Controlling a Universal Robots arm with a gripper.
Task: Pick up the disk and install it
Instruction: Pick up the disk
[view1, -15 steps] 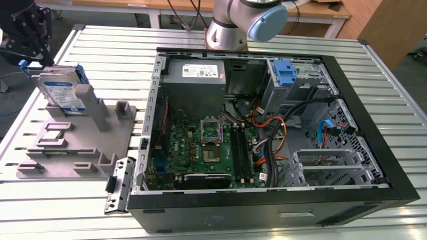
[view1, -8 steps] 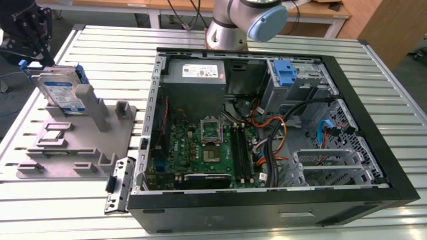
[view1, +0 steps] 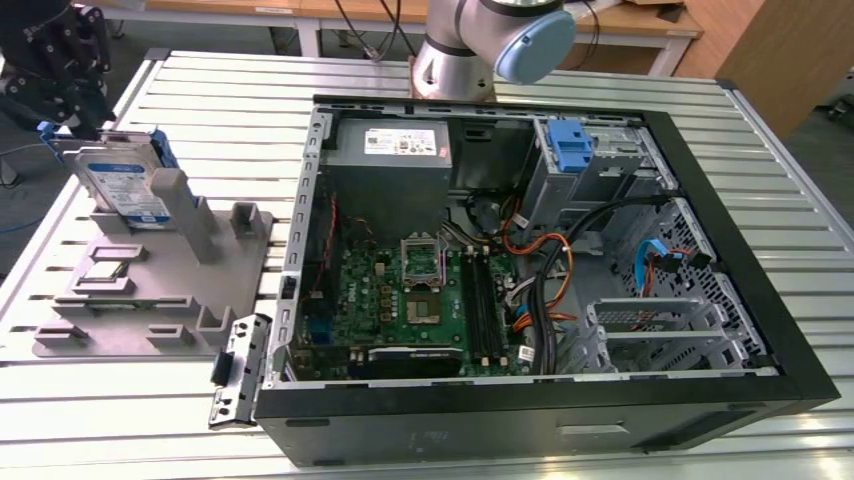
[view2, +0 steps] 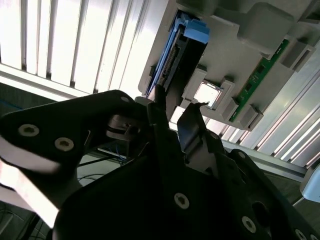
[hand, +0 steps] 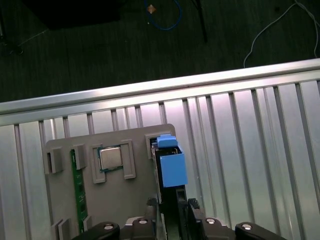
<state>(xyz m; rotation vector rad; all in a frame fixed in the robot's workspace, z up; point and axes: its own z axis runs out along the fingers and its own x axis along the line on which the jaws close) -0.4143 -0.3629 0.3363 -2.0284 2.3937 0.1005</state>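
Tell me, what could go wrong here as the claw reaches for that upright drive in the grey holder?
The disk stands on edge in the grey holder, with the open gripper close at its end; slightly off line, a finger might strike the disk's edge or tip it. A processor chip sits right beside the slot and might get knocked. Cables crowd the open computer case, so a carried disk might snag there.
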